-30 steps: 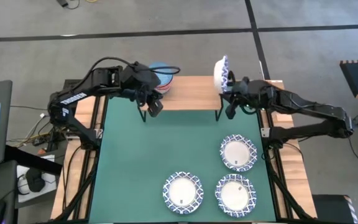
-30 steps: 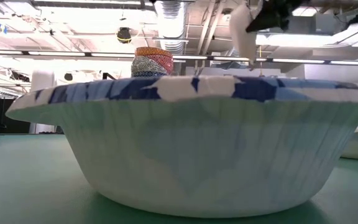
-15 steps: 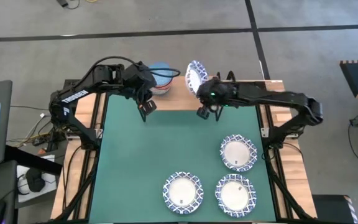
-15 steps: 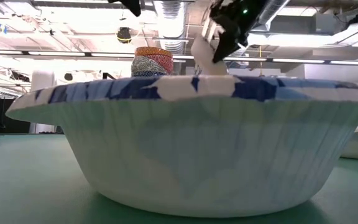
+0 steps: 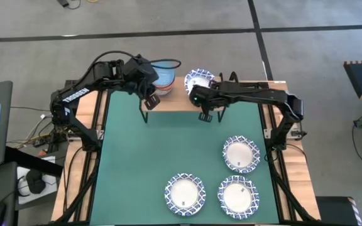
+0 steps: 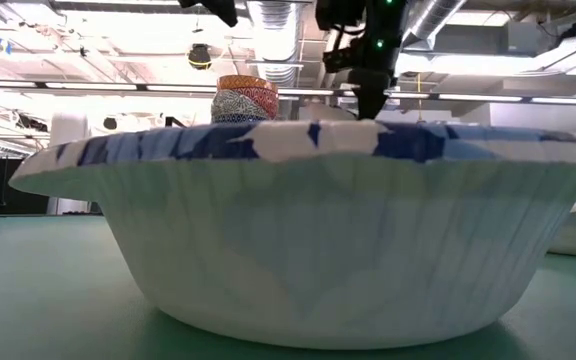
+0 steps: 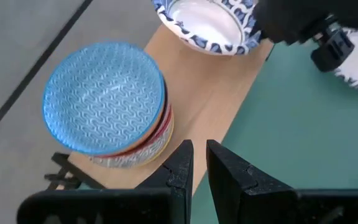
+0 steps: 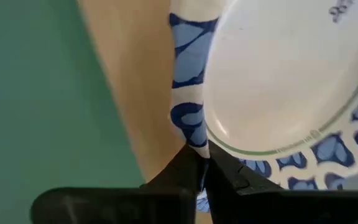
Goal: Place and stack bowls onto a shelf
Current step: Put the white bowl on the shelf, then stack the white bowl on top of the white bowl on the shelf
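Note:
The light-wood shelf [image 5: 250,100] stands at the far edge of the green mat. A stack of small bowls [image 5: 163,74] with the light blue one on top [image 7: 104,96] rests on the shelf's left end. My right gripper [image 8: 201,163] is shut on a white bowl with a blue patterned rim [image 5: 200,80], over the shelf just right of that stack. My left gripper [image 7: 196,163] hovers shut above the shelf's near-left corner [image 5: 150,100], touching nothing. Three more white bowls [image 5: 241,154] [image 5: 184,193] [image 5: 237,194] sit on the mat. My right gripper pinches the white bowl's scalloped rim [image 8: 188,121], one finger inside the bowl and one outside. It comes from the table's right side, slanting down. The bowl sits open side up, slightly tilted; whether its base touches the shelf, I cannot tell.
The shelf between the small-bowl stack and the white bowl is bare wood. In the low view one white bowl [image 6: 288,230] fills the foreground and hides most of the shelf. Green mat [image 5: 143,157] lies bare on the table's left half.
My right gripper has carried the white bowl from the shelf's right end leftward along the shelf to beside the small-bowl stack and lowered it. The bowl has turned from standing on edge to nearly level, open side up. My left gripper has drifted slightly toward the far edge.

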Robot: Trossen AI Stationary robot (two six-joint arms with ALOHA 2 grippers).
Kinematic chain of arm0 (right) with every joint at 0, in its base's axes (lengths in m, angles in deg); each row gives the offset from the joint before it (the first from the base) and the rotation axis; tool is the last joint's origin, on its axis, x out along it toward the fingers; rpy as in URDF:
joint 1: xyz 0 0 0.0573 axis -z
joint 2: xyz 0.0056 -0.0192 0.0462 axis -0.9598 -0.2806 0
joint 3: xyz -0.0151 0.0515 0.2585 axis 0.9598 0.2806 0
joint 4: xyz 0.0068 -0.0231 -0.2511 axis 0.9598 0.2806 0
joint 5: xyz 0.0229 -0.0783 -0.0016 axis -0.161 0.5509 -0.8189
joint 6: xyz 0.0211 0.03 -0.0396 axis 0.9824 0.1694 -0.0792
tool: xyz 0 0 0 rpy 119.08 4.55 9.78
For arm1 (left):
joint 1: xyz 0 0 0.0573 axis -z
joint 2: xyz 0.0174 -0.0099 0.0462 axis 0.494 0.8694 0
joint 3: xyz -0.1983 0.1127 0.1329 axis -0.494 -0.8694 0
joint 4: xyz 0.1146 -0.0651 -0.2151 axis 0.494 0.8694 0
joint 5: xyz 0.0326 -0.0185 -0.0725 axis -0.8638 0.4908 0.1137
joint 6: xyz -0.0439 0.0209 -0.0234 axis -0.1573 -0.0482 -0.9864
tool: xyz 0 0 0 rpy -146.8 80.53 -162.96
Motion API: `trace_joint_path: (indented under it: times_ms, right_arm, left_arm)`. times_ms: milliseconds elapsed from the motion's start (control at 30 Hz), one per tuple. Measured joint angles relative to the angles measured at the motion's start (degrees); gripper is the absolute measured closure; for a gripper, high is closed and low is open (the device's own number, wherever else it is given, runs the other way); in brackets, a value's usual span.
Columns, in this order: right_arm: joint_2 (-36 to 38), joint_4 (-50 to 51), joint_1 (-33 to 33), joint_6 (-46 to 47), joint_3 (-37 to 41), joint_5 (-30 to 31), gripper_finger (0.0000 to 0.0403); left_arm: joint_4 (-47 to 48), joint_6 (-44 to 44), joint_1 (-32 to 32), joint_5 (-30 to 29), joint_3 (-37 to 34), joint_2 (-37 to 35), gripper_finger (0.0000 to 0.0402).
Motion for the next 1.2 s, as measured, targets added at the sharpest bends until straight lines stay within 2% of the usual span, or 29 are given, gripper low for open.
trace_joint_path:
  times_ms: [167, 400, 567, 767, 933, 1100, 1200]
  right_arm:
    - [0.83, -0.15, 1.24, 5.9, 0.04, -0.28, 0.0305]
    - [6.66, -4.64, 1.46, 5.82, 0.07, -2.37, 0.0223]
    - [12.12, -7.22, 1.66, 8.21, 0.07, -7.96, 0.0182]
    - [19.81, -16.57, 2.55, 18.86, 5.88, -22.18, 0.0176]
    - [25.77, -27.19, -2.26, 26.35, 17.71, -28.89, 0.0179]
    - [28.35, -36.8, -11.83, 36.83, 29.32, -28.93, 0.0179]
    - [27.44, -40.03, -18.09, 42.81, 33.03, -24.97, 0.0179]
  left_arm:
    - [-1.71, -0.04, 0.07, -0.07, 0.0, 0.0, 0.0369]
    - [-4.14, -2.88, 0.08, 0.77, 0.0, 0.0, 0.0369]
    - [-4.43, -7.15, 2.77, 1.18, 0.0, 0.03, 0.0369]
    - [-6.22, -11.99, 8.68, -1.88, -0.02, 2.07, 0.0369]
    - [-7.4, -15.26, 13.42, -4.71, 0.02, 5.49, 0.0352]
    - [-7.66, -16.74, 17.17, -3.21, -0.04, 10.27, 0.032]
    - [-7.84, -16.18, 18.68, 1.19, -0.04, 12.61, 0.03]
